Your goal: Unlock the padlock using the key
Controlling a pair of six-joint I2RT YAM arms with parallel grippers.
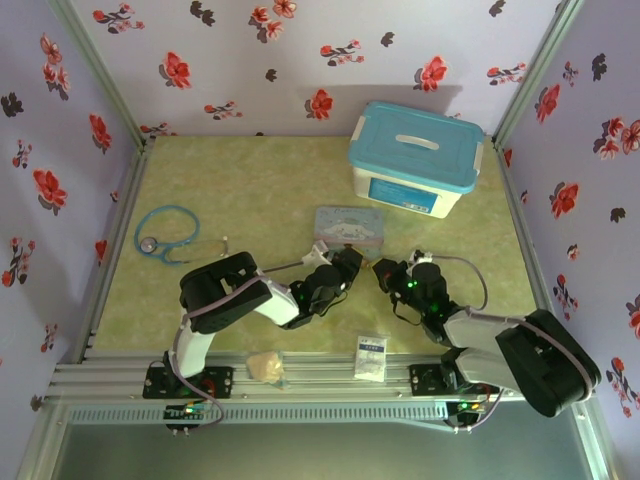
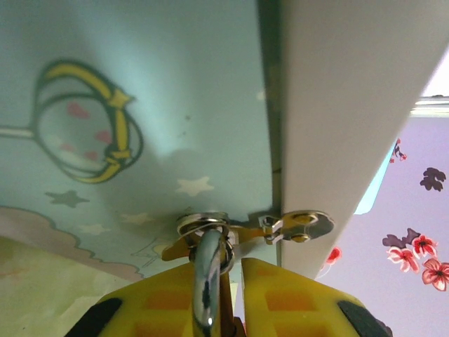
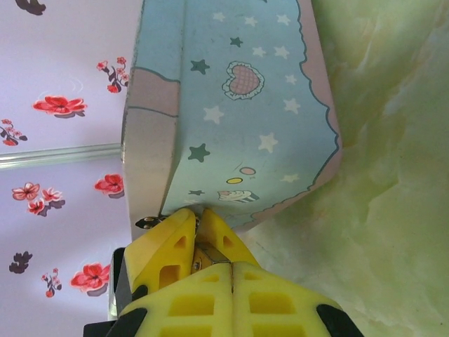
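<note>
Top external sets the left tool (image 1: 347,263) and right tool (image 1: 383,272) nose to nose over the table (image 1: 250,190), just before the blue tin (image 1: 348,225); whatever lies between them is too small to tell. Left wrist brings it close: yellow fingers clenched on the shackle of the padlock (image 2: 208,277), with the metal latch lying sideways against the tin. Right wrist has that tool's fingers pinched on the brass body.

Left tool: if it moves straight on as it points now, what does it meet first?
The blue tin, probably; its printed face stands just beyond the metal loop that the left tool holds.
</note>
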